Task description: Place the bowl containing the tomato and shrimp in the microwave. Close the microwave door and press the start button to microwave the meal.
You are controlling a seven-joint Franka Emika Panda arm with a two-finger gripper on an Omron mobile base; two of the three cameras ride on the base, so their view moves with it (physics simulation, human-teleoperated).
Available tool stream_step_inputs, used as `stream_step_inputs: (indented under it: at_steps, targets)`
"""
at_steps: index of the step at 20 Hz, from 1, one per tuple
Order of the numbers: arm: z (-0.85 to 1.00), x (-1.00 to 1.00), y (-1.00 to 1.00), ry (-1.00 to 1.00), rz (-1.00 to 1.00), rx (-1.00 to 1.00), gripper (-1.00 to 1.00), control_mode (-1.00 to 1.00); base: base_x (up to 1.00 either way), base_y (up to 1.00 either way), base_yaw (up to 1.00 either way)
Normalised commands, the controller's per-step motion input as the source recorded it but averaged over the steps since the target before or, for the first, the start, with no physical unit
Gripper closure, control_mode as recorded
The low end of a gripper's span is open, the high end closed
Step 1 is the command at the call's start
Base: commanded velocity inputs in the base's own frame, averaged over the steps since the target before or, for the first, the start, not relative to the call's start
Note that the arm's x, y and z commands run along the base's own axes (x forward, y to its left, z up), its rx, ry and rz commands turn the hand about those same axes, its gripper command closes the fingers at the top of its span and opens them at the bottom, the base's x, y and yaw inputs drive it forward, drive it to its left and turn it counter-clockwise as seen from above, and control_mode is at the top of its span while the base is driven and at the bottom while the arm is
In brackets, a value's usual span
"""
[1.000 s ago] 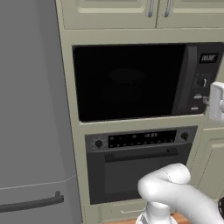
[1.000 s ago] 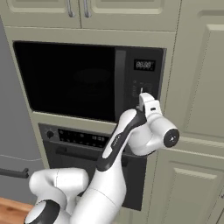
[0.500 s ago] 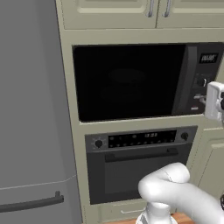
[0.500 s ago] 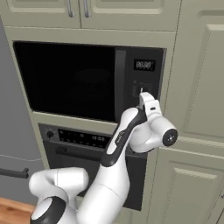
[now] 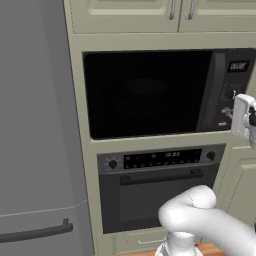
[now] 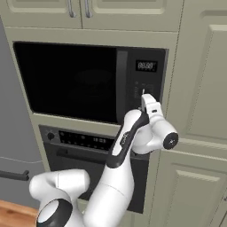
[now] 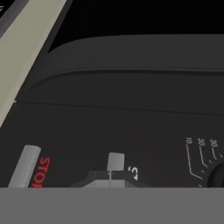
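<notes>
The black microwave (image 5: 150, 95) sits in beige cabinetry with its dark-glass microwave door (image 6: 66, 80) closed and the vertical bar handle (image 5: 207, 92) flush. My gripper (image 6: 142, 92) is shut, its tips right at the right-hand control strip (image 6: 144, 80) below the display. In the hand view the joined fingertips (image 7: 109, 178) sit just under a small grey button (image 7: 116, 161), with a red STOP label (image 7: 43, 170) to its left and a dial scale (image 7: 201, 153) to its right. The bowl, tomato and shrimp are hidden.
A black oven (image 5: 160, 185) with a horizontal handle sits directly under the microwave. A tall grey fridge (image 5: 35, 150) stands to the left. Beige cabinet doors run above (image 5: 125, 15) and to the right (image 6: 199, 88).
The hand has moved slightly left at the control strip. The microwave door stays closed and the gripper stays shut.
</notes>
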Motion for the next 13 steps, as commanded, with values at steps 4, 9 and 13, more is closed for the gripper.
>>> stream_step_inputs:
  at_steps: [4, 9, 13]
  targets:
    - [-0.05, 0.29, 0.00, -0.05, -0.03, 0.00, 1.00, -1.00, 0.00, 0.00, 0.00]
    - [-0.03, 0.19, -0.03, -0.06, -0.05, 0.00, 1.00, -1.00, 0.00, 0.00, 0.00]
    - [0.00, -0.20, -0.28, -0.06, -0.05, 0.00, 1.00, -1.00, 0.00, 0.00, 0.00]
